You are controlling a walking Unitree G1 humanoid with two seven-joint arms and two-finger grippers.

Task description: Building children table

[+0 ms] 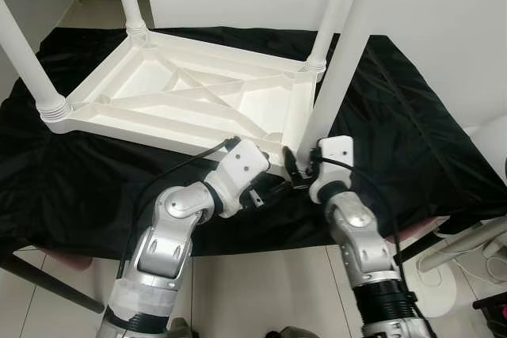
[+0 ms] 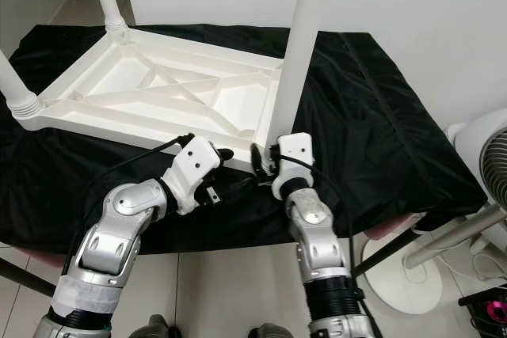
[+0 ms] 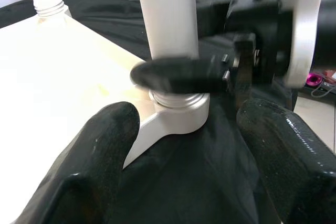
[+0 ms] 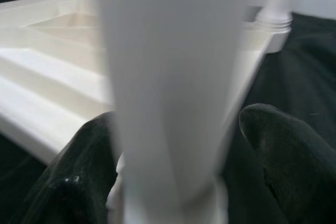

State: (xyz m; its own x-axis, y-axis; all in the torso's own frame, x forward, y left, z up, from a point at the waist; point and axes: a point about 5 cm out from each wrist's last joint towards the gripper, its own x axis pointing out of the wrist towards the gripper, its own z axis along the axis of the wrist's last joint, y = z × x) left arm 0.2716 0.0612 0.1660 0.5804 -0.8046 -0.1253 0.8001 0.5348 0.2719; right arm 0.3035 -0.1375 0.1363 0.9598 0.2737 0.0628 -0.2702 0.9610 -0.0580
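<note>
The upturned white table (image 1: 182,93) lies on the black-draped surface (image 1: 412,140). Right tool (image 1: 297,165) straddles the near-right leg (image 1: 337,69), fingers apart; left tool (image 1: 265,187) open nearby. Plastic looks light, stiff, slippery (best gripped low, by the socket).

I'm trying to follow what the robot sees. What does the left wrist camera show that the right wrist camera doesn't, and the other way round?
Left wrist view alone: the threaded base of the near table leg seated in its corner socket, with the right gripper reaching across it, and that camera's own two black fingers spread apart in front.

Right wrist view alone: the leg up close between the right gripper's own fingers, plus another leg's base at a far corner.

Both: the upside-down white table, the black cloth beneath it, and the same near leg.
</note>
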